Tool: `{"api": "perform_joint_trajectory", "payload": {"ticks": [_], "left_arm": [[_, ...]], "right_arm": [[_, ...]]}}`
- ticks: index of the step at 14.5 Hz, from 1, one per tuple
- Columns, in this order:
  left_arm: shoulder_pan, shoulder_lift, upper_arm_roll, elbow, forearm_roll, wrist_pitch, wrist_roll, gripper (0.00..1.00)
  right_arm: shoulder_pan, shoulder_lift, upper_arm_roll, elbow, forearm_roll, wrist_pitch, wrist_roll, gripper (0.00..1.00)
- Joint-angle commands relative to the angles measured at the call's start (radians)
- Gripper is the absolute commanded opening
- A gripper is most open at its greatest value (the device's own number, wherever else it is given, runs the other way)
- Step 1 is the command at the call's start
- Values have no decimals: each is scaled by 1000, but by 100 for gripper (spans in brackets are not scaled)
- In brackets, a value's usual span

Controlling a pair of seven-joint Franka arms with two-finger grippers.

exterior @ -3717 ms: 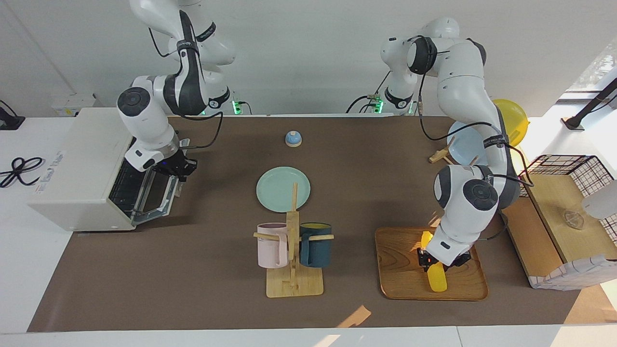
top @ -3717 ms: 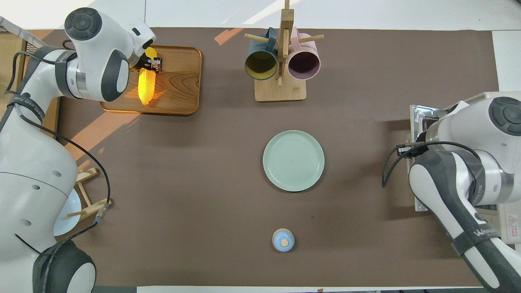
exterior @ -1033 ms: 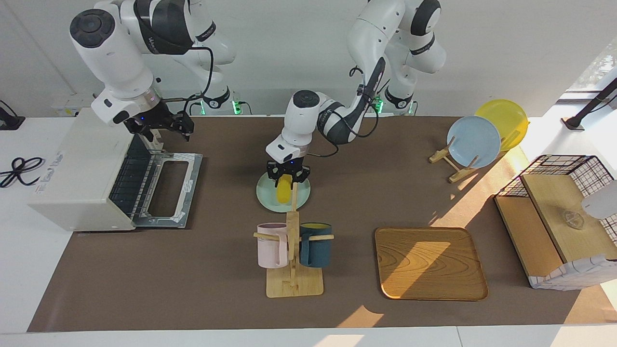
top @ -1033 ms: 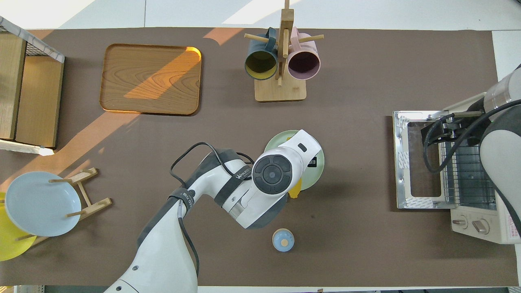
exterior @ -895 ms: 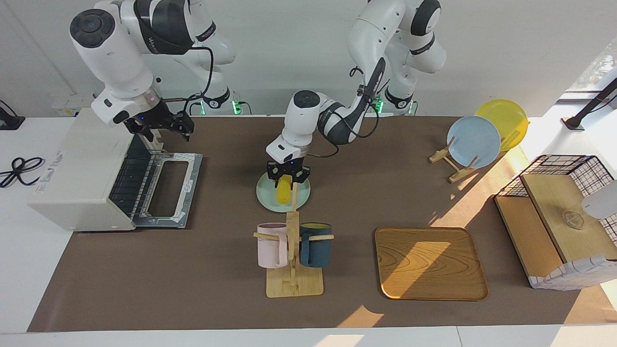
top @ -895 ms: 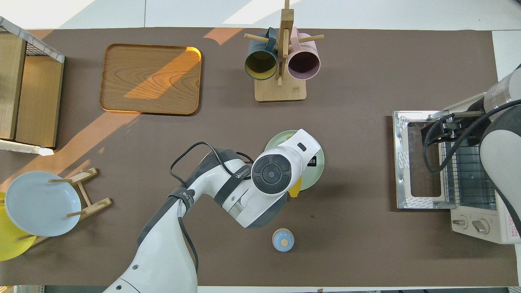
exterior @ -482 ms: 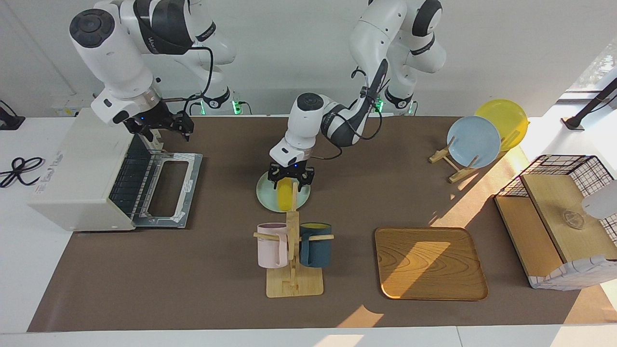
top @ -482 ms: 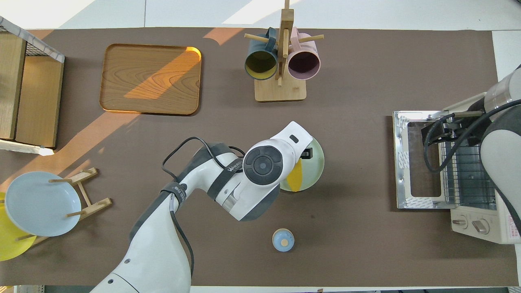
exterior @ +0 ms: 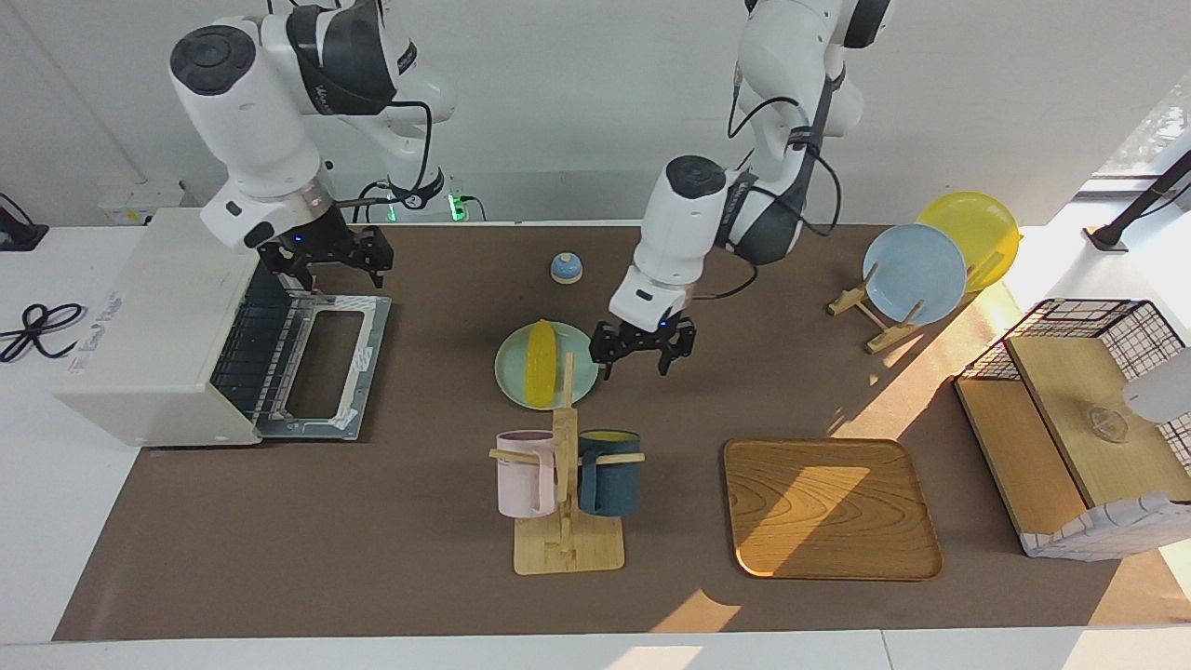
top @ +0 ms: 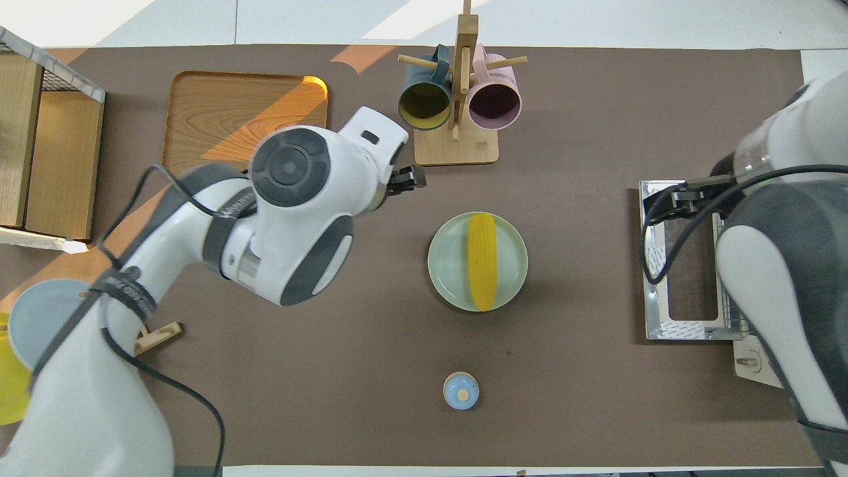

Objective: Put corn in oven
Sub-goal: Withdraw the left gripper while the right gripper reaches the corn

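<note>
Little can be read. The oven (exterior: 153,326) carries blue lettering on its top panel, too small to make out. A band on the left arm's forearm (top: 126,298) bears pale lettering, likewise not legible. No numbers or signs show.

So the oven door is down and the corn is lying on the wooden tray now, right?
Not quite. The oven door is down, but the corn lies on the green plate, not the wooden tray; the overhead view shows it.
</note>
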Motion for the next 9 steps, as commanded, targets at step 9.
{"api": "perform_joint_trajectory", "payload": {"ticks": [9], "left_arm": [[357, -165, -1, 98, -14, -415, 570, 100]], "right_arm": [[471, 353, -2, 120, -74, 303, 514, 100]]}}
